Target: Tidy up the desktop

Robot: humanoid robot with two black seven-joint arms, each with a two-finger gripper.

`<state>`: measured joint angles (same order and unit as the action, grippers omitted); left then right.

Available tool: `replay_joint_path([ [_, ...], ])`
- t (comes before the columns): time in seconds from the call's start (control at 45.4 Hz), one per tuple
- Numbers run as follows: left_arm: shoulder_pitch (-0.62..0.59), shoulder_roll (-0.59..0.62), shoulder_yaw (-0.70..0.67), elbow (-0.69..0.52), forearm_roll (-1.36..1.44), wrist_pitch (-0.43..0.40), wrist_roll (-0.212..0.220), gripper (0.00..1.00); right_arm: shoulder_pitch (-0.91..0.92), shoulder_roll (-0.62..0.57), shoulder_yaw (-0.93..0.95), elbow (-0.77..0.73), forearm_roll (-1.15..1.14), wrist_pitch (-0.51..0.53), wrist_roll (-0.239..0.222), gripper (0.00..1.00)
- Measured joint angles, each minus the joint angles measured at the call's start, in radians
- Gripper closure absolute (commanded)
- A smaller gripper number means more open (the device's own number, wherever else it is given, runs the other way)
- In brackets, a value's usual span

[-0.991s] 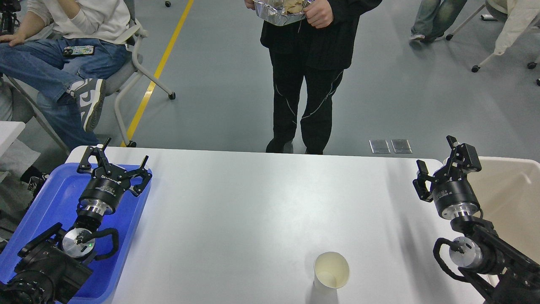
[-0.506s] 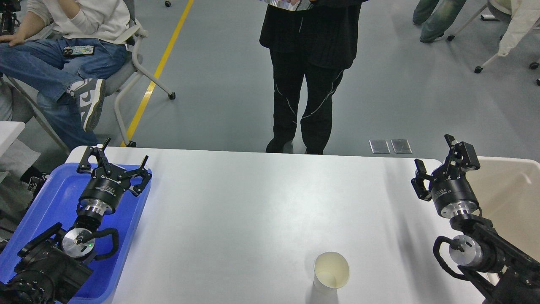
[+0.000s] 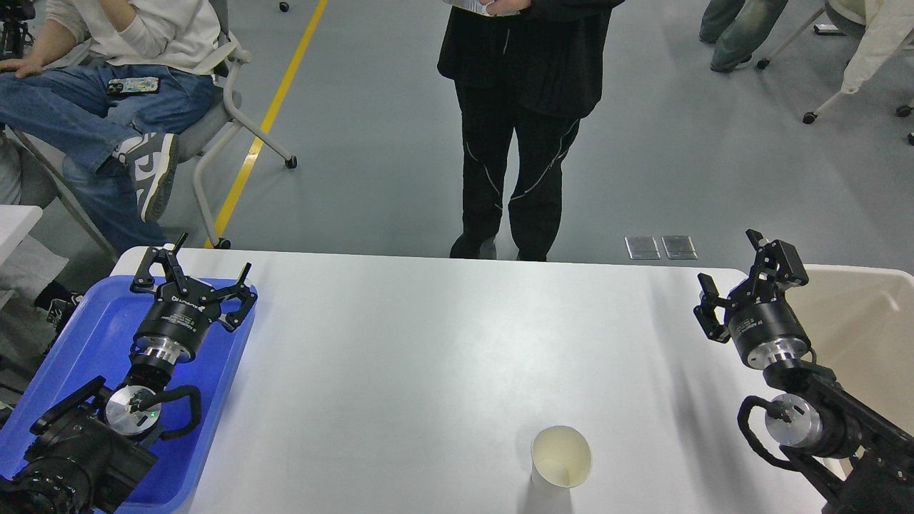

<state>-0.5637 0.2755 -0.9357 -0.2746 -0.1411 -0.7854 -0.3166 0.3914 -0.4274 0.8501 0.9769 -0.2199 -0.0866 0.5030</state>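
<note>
The white desktop (image 3: 428, 343) fills the middle of the head view. An empty paper cup (image 3: 560, 458) stands upright on it near the front edge, right of centre. My left gripper (image 3: 191, 268) is open and empty above the blue tray (image 3: 86, 335) at the desk's left end. My right gripper (image 3: 730, 271) is open and empty above the desk's right end, beside the beige bin (image 3: 864, 321). The cup is well apart from both grippers.
A person in black (image 3: 525, 121) stands just behind the desk's far edge. A seated person (image 3: 107, 86) and a chair are at the back left. More chairs and legs are at the back right.
My right gripper has shifted slightly to the left. The standing person has raised the foil container almost out of view. My left arm and the cup have not moved.
</note>
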Motion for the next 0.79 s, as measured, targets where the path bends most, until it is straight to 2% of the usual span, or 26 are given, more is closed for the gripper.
replay_joint_path([
  [0.418, -0.001, -0.001, 0.0, -0.001, 0.002, 0.0, 0.001, 0.0, 0.003, -0.028, -0.001, 0.032, -0.001, 0.001, -0.033, 0.0],
  [0.638, -0.001, -0.002, 0.0, -0.002, 0.003, 0.0, 0.001, 0.0, 0.035, -0.101, -0.031, 0.095, -0.02, 0.002, -0.106, 0.0],
  [0.792, -0.001, -0.002, 0.0, -0.002, 0.003, 0.0, 0.001, 0.0, 0.097, -0.189, -0.127, 0.147, -0.132, 0.008, -0.149, 0.0],
])
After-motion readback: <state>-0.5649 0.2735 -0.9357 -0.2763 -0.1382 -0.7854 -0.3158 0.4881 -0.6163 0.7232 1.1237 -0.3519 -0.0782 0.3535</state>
